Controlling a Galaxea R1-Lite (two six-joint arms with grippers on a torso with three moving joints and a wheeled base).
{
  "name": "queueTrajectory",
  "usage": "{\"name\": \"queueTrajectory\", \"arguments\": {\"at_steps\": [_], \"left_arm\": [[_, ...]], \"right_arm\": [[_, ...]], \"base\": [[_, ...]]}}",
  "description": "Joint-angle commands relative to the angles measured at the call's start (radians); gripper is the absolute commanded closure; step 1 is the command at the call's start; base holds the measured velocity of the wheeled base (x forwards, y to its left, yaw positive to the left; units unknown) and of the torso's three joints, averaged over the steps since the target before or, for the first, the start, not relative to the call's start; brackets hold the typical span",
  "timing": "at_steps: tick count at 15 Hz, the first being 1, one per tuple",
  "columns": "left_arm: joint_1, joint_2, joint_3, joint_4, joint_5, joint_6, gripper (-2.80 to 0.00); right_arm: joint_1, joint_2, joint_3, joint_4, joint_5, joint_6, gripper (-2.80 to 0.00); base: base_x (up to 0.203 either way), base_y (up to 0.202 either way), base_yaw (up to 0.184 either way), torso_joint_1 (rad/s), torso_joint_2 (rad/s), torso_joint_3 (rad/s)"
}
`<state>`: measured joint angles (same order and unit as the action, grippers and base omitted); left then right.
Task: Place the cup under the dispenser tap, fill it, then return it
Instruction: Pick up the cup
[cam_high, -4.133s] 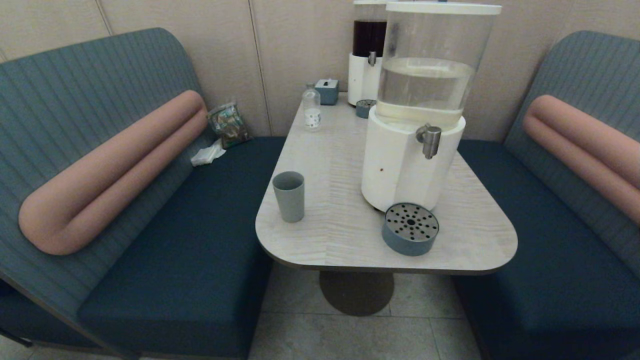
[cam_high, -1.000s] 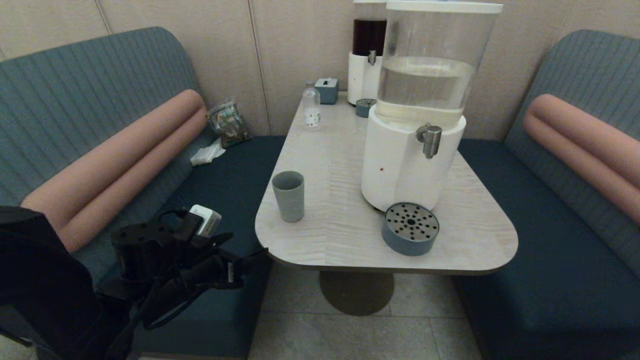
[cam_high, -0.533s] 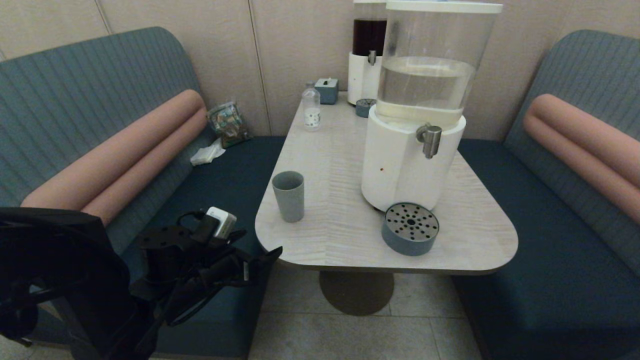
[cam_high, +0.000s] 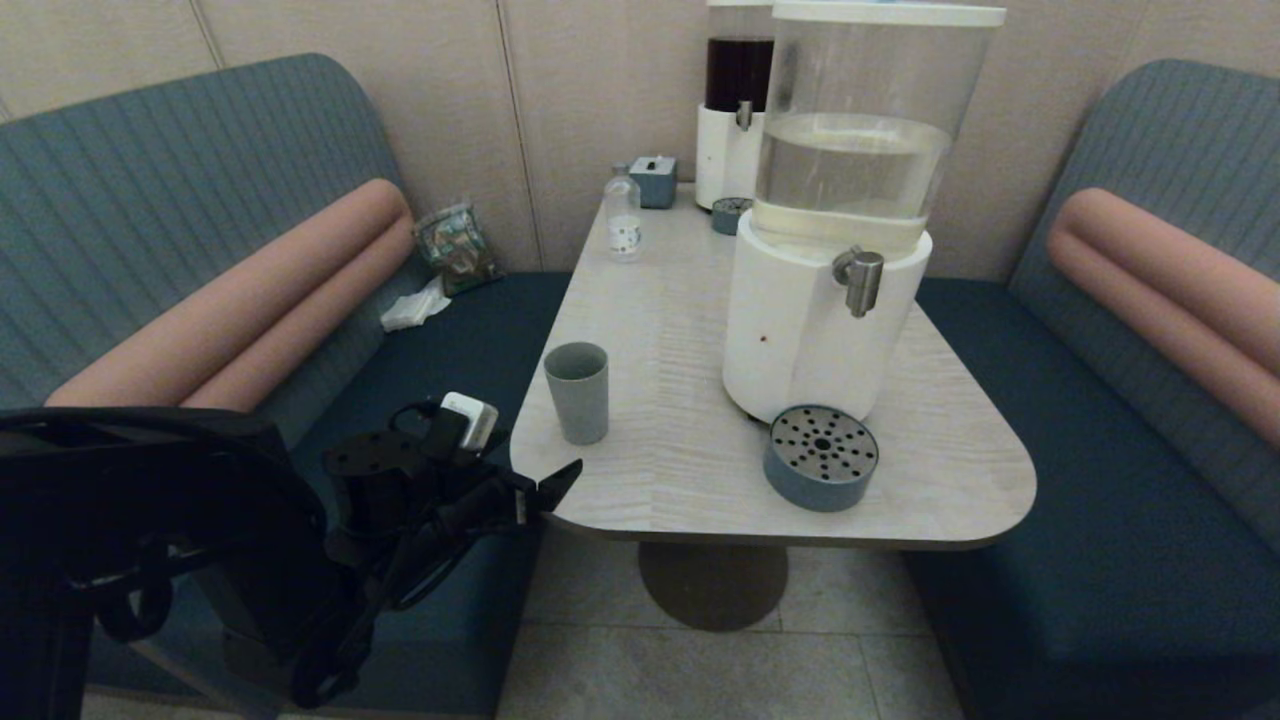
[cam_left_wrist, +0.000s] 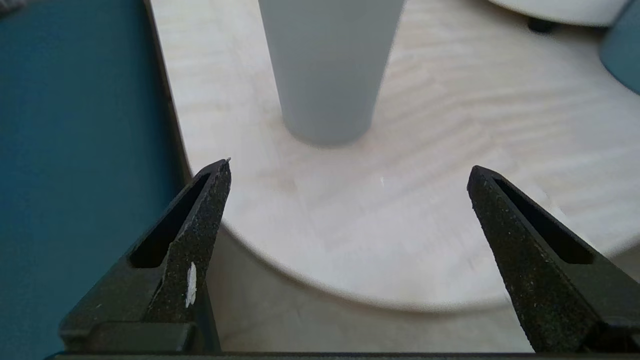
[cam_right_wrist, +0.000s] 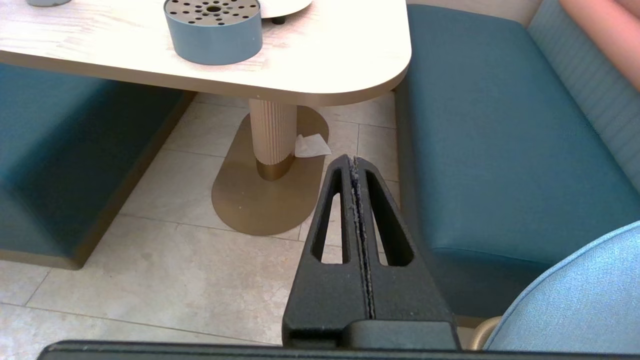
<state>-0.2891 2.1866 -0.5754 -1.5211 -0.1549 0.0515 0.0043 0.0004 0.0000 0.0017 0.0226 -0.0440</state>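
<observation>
The grey-blue cup (cam_high: 577, 392) stands upright near the left edge of the pale table (cam_high: 690, 470). My left gripper (cam_high: 545, 485) hovers open at the table's near left corner, just short of the cup. In the left wrist view the cup (cam_left_wrist: 330, 65) stands ahead of the open left gripper (cam_left_wrist: 348, 167), centred between the fingers and untouched. The silver dispenser tap (cam_high: 860, 278) juts from the white-based dispenser (cam_high: 800, 330), above a round grey-blue drip tray (cam_high: 821, 457). My right gripper (cam_right_wrist: 354, 159) is shut and empty, low beside the right bench, out of the head view.
A dark-liquid dispenser (cam_high: 738, 110), a small clear bottle (cam_high: 623, 215) and a tissue box (cam_high: 654, 182) stand at the table's far end. Blue benches (cam_high: 420, 420) flank the table. The drip tray (cam_right_wrist: 213, 27) and table pedestal (cam_right_wrist: 272, 140) show in the right wrist view.
My left arm has come in from the left and moved right and forward, bringing the open gripper to the table's corner near the cup. The cup has not moved.
</observation>
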Motion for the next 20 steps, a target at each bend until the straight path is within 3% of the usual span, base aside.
{"name": "queueTrajectory", "arguments": {"at_steps": [1, 20], "left_arm": [[-0.001, 0.028, -0.030, -0.008, 0.000, 0.001, -2.80], [-0.012, 0.166, -0.324, 0.003, 0.077, 0.002, -2.80]], "right_arm": [[0.000, -0.003, 0.000, 0.000, 0.000, 0.000, 0.00], [0.000, -0.003, 0.000, 0.000, 0.000, 0.000, 0.00]], "base": [[0.000, 0.000, 0.000, 0.000, 0.00, 0.000], [0.000, 0.000, 0.000, 0.000, 0.00, 0.000]]}}
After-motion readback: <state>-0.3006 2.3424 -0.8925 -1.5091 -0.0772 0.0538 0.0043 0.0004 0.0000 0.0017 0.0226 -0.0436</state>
